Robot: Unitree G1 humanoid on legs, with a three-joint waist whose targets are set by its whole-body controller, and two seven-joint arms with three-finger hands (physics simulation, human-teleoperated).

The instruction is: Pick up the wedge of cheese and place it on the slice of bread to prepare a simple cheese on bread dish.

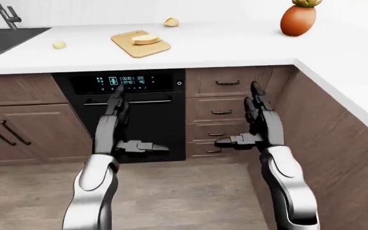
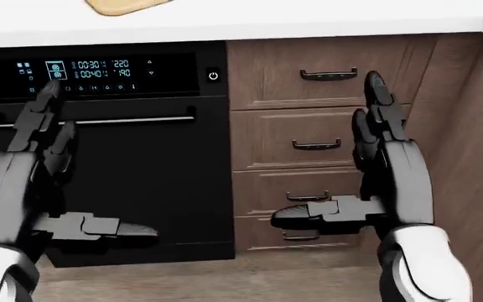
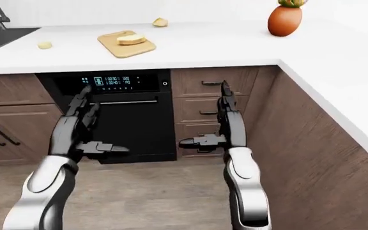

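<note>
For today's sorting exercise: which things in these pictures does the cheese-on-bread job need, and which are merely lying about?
Needed for the job:
slice of bread
cutting board under the bread
the wedge of cheese, probably the yellow lump or the yellow piece; too small to tell which
left hand
right hand

Lying about:
orange vase
sink
oven
</note>
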